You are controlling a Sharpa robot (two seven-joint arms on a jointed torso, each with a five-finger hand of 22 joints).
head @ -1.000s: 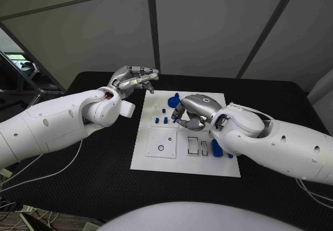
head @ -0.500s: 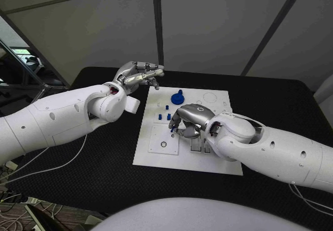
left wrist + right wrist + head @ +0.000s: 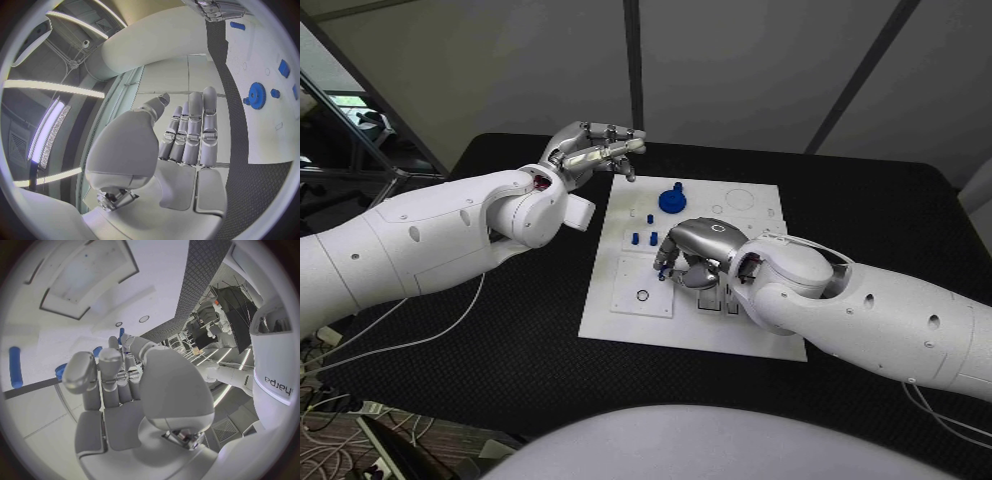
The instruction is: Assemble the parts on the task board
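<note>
The right hand [image 3: 692,255] is hovering low over the middle of the task board [image 3: 625,318], fingers curled around a small blue part [image 3: 659,272], probably to put it into the plate's small hole. The left hand [image 3: 596,150] is waiting off the board's far-left corner, fingers extended, holding nothing, near the blue gear [image 3: 674,200].

A black bench [image 3: 473,330] with a textured mat surface is seen. Pale cables [image 3: 401,340] are draped over the bench's near-left part and trail off its edge. Behind the bench, grey wall panels [image 3: 733,60] divided by dark seams are seen.
</note>
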